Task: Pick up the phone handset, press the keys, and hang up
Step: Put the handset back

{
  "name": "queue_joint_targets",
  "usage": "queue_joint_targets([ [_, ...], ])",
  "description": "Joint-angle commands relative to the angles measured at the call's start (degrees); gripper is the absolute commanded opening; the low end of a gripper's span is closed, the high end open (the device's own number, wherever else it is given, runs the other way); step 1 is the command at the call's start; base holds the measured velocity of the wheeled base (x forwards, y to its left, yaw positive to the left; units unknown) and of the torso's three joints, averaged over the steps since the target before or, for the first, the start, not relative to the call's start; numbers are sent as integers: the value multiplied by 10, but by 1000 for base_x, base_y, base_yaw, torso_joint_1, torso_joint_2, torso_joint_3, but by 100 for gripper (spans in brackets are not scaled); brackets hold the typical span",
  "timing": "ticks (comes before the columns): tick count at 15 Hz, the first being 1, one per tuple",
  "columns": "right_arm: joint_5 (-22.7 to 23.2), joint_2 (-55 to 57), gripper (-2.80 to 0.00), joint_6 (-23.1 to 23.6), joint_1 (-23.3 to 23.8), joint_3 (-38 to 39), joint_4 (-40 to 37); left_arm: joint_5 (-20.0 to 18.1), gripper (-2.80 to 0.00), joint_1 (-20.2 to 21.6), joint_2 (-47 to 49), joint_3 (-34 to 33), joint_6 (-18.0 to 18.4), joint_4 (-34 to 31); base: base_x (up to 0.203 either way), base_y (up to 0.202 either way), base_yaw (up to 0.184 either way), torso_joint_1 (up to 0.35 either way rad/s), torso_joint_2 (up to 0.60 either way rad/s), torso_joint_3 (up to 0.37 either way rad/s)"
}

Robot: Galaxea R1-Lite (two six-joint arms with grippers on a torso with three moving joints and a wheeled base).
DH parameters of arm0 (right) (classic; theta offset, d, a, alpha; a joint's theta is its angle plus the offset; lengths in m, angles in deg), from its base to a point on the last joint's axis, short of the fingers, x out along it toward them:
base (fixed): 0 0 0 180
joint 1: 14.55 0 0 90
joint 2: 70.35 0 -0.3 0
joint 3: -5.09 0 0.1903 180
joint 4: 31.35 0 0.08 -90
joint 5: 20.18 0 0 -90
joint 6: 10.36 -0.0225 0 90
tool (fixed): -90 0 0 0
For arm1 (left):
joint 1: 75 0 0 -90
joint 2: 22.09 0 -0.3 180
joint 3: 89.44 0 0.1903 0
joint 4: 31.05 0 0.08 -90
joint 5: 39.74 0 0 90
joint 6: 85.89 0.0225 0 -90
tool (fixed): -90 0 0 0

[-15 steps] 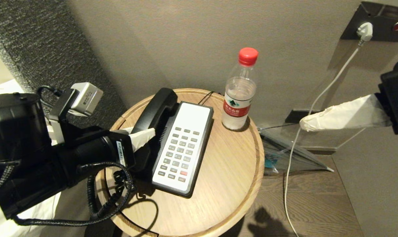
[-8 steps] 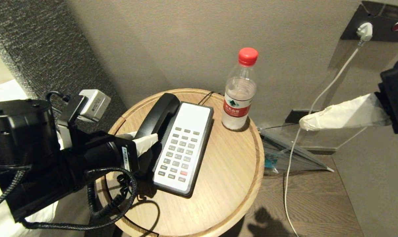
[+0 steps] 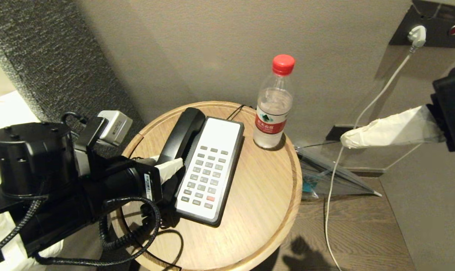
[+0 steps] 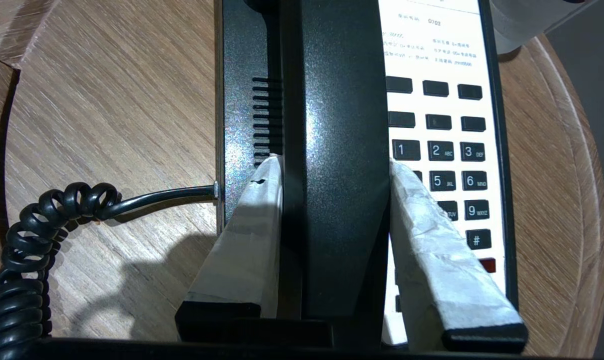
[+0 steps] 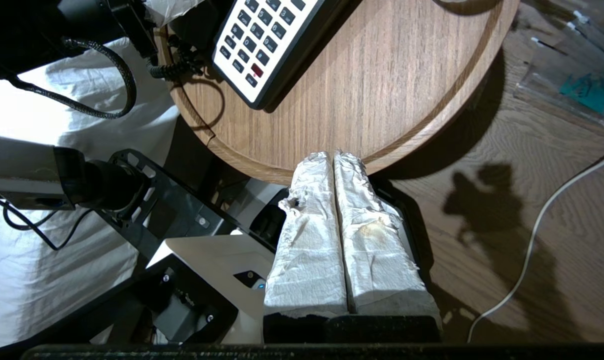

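Left jaws: the left gripper [image 4: 334,167] is clamped across the middle of the phone handset [image 4: 339,150], one taped finger pressed on each long side of it
Right jaws: the right gripper [image 5: 334,156] has its two paper-wrapped fingers pressed flat together with nothing between them; it hangs out past the tabletop's edge, above the wooden floor [image 5: 507,210], well apart from the phone
Handset: long and black, lying lengthwise on the left part of the phone base [image 3: 212,165], its far end toward the wall; whether it is fully seated in the cradle I cannot tell
Handset against jaws: it runs straight out between the left fingers, their tips reaching about halfway along its length
Cord: a black coiled cord [image 4: 27,235] runs from the base's left side and curls over the tabletop's near-left edge
Base: white keypad face with grey keys and one red key, sitting on the round wooden tabletop [image 3: 257,210]
Bottle: a clear water bottle [image 3: 272,109] with a red cap stands upright on the tabletop, just beside the base's far right corner
Wall: a white cable [image 3: 378,94] hangs from a plug in the socket at upper right
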Motion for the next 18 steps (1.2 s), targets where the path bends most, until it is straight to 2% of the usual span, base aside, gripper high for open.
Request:
queue_joint_targets([
  [1,0,1,-280,-1,0,1,-3,-1,-280,0,5,-7,-1,3,0,0,0,0,0,0],
  [10,0,1,-280,-2,0,2,-5,1,-280,0,18,-10,-1,13,0,0,0,0,0,0],
  [11,0,1,-280,-2,0,3,-5,1,0,0,17,-4,-1,15,0,0,0,0,0,0],
  [18,0,-2,-280,-2,-1,33,-3,-3,0,1,-18,15,3,55,0,0,0,0,0,0],
])
